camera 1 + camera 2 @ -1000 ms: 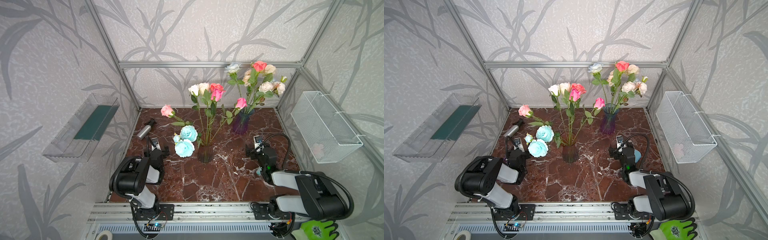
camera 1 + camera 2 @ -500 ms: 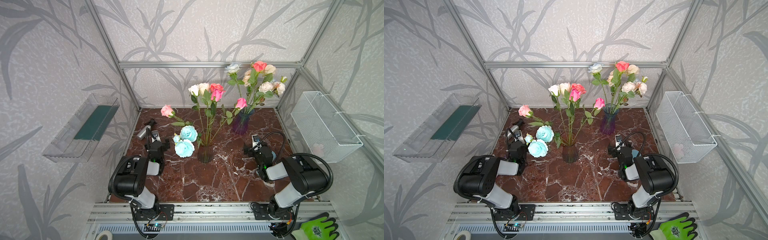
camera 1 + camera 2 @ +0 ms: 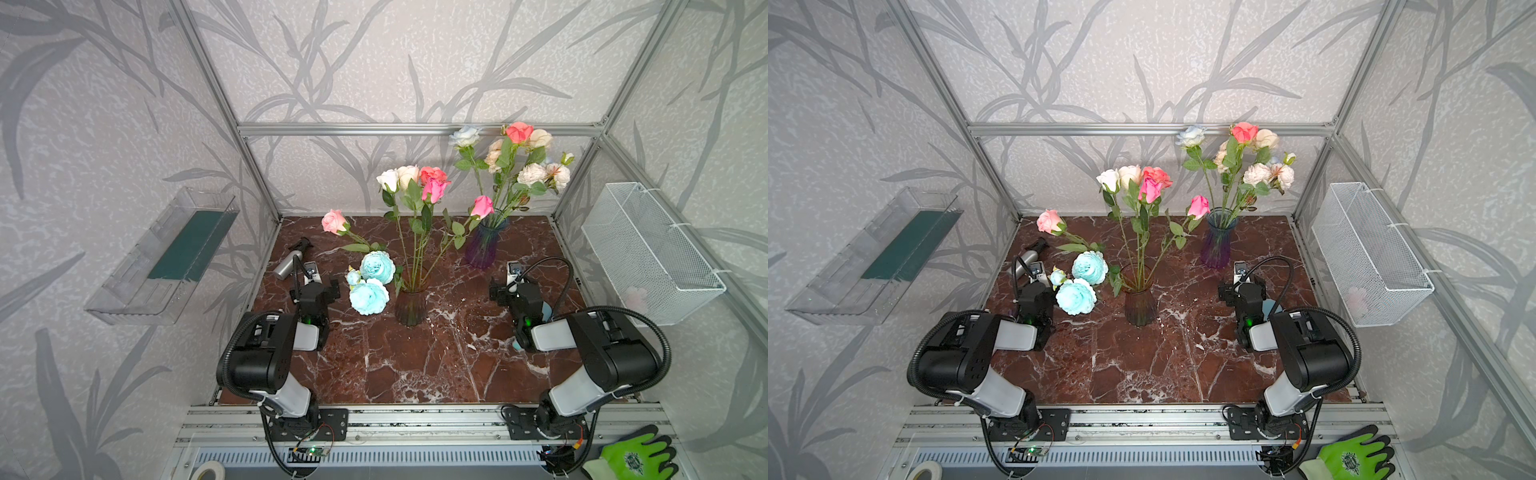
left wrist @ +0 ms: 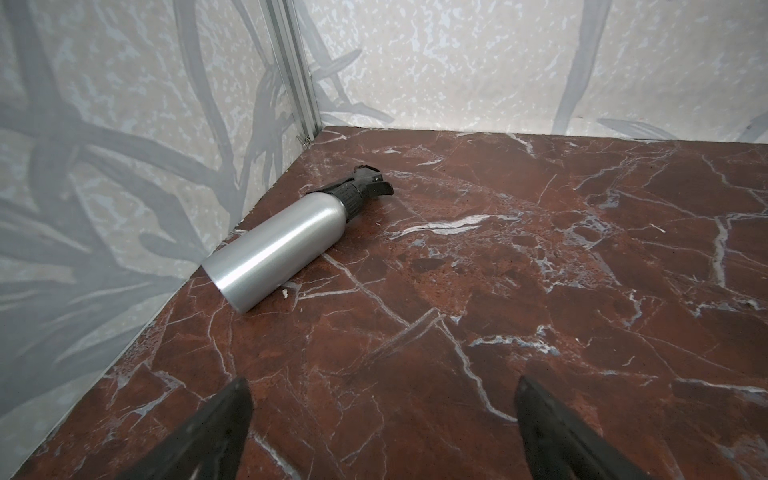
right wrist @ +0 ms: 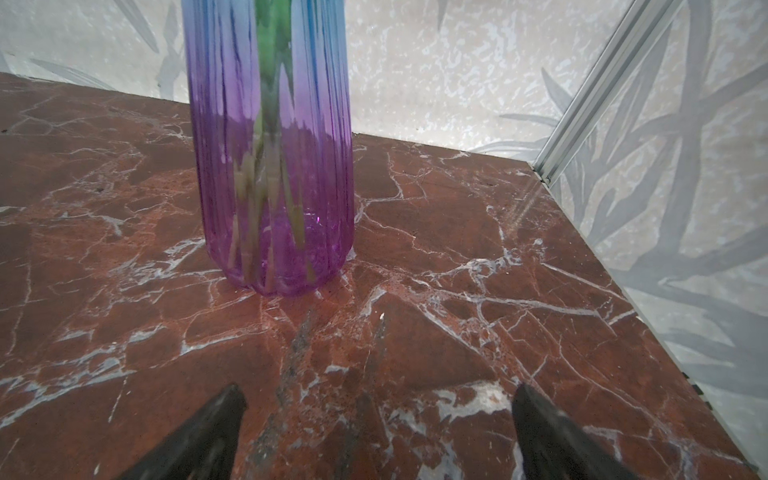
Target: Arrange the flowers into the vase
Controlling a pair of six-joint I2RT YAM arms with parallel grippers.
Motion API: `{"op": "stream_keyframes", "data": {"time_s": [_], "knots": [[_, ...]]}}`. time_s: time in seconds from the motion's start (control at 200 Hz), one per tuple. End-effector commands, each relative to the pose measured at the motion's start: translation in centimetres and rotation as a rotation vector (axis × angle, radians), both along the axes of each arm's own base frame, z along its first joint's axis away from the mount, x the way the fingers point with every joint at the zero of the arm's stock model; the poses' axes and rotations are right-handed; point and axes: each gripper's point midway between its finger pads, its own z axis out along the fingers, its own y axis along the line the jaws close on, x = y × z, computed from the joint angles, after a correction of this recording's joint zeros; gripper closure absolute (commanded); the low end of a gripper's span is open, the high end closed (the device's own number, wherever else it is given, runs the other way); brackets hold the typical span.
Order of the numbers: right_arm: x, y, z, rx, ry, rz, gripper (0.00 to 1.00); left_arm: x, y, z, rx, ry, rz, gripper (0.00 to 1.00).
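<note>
The left pincer and right pincer gape wide and empty, low over the veined red-brown marble desk. The leafy, soft-petalled flowers stand in a smoky ribbed glass vase and a purple ribbed glass vase. Best to pinch one thin stem below its leaves and lift it straight up, as the slick glass probably tips easily.

You have a silver spray bottle lying on its side at the left edge of the marble tabletop, a white mesh basket mounted on the right, and a green glove out front.
</note>
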Motion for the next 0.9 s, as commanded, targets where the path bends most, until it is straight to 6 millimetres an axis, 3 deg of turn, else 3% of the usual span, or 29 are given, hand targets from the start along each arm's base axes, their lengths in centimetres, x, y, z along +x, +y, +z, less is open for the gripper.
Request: {"op": "stream_keyframes", "data": {"time_s": [0.0, 0.895], "knots": [[0.2, -0.32, 0.88, 0.013, -0.026, -0.022, 0.01, 0.23, 0.34, 0.8, -0.004, -0.021, 0.014, 0.01], [0.15, -0.32, 0.94, 0.009, -0.03, -0.023, 0.01, 0.25, 0.33, 0.78, -0.005, -0.02, 0.012, 0.01]]}}
